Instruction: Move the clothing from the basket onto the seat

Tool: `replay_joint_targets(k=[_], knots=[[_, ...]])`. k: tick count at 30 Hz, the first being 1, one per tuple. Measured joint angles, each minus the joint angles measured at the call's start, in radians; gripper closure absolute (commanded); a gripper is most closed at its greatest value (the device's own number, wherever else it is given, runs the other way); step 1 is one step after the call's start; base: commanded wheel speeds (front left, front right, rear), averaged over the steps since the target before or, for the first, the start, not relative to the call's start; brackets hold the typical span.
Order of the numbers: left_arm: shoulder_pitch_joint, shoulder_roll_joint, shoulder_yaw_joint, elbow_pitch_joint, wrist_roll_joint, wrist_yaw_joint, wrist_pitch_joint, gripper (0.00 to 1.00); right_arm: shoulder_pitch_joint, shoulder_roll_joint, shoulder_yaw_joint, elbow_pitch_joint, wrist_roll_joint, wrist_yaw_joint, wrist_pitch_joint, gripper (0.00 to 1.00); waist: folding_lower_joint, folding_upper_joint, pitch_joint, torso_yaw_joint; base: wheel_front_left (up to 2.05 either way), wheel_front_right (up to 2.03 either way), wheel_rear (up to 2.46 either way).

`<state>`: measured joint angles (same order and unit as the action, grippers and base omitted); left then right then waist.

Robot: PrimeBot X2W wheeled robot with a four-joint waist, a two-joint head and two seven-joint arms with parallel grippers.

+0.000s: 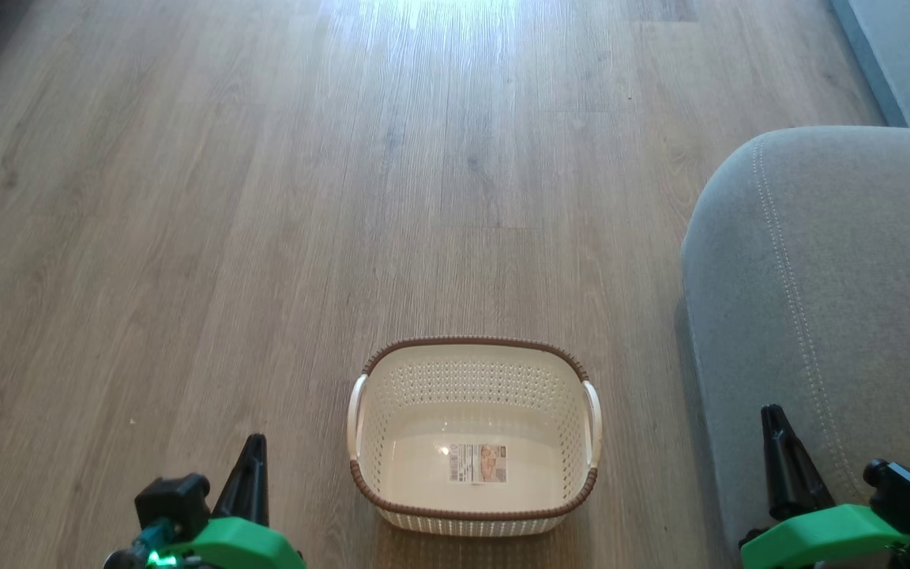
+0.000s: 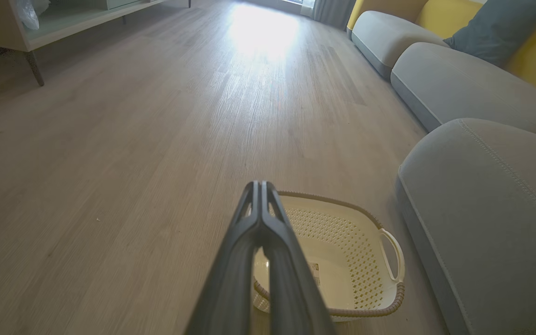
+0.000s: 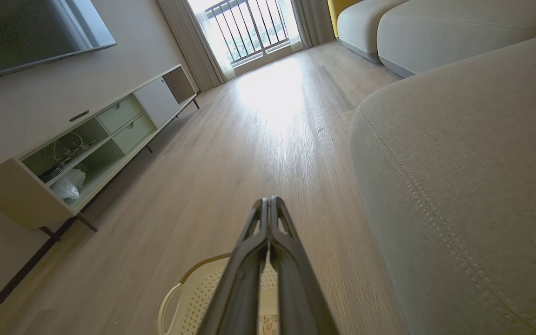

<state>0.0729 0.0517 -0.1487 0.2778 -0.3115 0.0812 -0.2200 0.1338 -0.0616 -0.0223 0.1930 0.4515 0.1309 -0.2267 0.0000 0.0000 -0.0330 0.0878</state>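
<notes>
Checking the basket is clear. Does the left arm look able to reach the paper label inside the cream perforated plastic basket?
Probably yes: the open-topped basket holds nothing over the label, and the shut left end effector sits close beside it.

Wood-plank floor [image 1: 186, 237] carries the cream basket [image 1: 474, 342] (just a label [image 1: 477, 463] inside), sitting between the left claw [image 1: 256, 439] and right claw [image 1: 771, 411]; grey seat [image 1: 818, 276] rises beside the right one.

From our head we look steeply down, while both wrist cameras face low across the floor [image 1: 265, 237], all sharing the basket [image 1: 471, 379] and seat [image 1: 834, 284].
</notes>
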Motion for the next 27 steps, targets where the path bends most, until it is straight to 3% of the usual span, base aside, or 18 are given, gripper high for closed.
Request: replay_joint_targets(k=[27], knots=[[-0.035,-0.001,0.055,-0.001,-0.319,-0.053,0.08,1.0,-0.045,0.0,-0.022,0.02,0.287,0.0,0.079,1.0,0.0,0.0,0.009,-0.022,0.0,0.0,0.0]])
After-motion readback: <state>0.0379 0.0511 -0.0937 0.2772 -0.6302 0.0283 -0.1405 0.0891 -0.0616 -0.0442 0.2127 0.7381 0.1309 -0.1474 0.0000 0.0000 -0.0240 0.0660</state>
